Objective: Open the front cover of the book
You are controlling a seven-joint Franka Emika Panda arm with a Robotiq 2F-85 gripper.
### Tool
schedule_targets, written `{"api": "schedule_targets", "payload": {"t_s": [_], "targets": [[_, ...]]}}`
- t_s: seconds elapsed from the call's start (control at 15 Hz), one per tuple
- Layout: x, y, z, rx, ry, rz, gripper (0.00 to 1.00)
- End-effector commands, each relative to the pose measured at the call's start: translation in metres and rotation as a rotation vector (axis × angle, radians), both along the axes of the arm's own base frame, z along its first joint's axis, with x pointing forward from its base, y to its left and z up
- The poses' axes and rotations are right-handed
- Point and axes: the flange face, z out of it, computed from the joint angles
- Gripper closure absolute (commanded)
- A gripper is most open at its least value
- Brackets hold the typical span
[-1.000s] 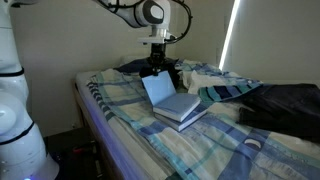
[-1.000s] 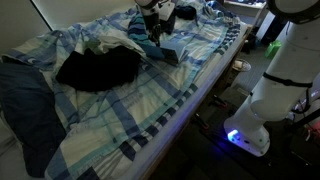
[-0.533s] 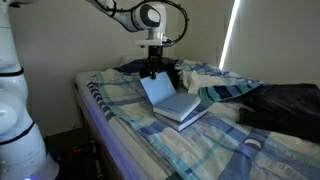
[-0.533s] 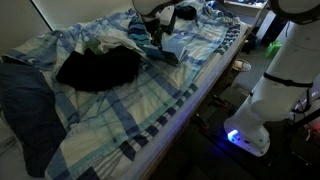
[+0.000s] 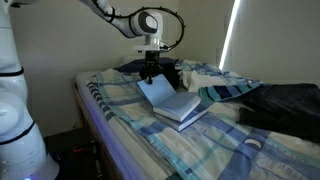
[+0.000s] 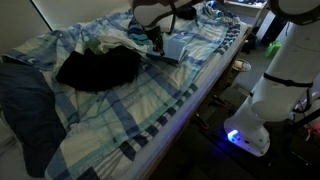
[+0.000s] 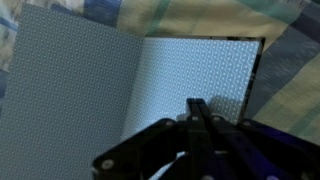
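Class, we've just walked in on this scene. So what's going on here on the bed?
A robot arm reaches over a bed with blue plaid bedding. Its gripper is at the top edge of a book's front cover, which stands tilted up, partly open, with its pale inner face showing. The book lies flat on another book. Whether the gripper is clamped on the cover is unclear.

- We see the front cover [image 5: 154, 92] tilted up just beneath the jaws, pale face showing.
- The book [image 5: 184, 108] lies below the jaws, on another book.
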Motion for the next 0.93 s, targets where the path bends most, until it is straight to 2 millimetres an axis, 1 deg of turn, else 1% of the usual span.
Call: {"api": "schedule_targets", "payload": {"t_s": [0.0, 0.27, 0.6, 0.87], "targets": [[-0.012, 0.008, -0.003, -0.042, 0.025, 0.048, 0.95], [-0.013, 0.013, -0.002, -0.076, 0.042, 0.075, 0.95], [-0.012, 0.013, -0.004, -0.152, 0.066, 0.09, 0.95], [-0.017, 0.022, -0.009, -0.204, 0.108, 0.11, 0.96]]}}
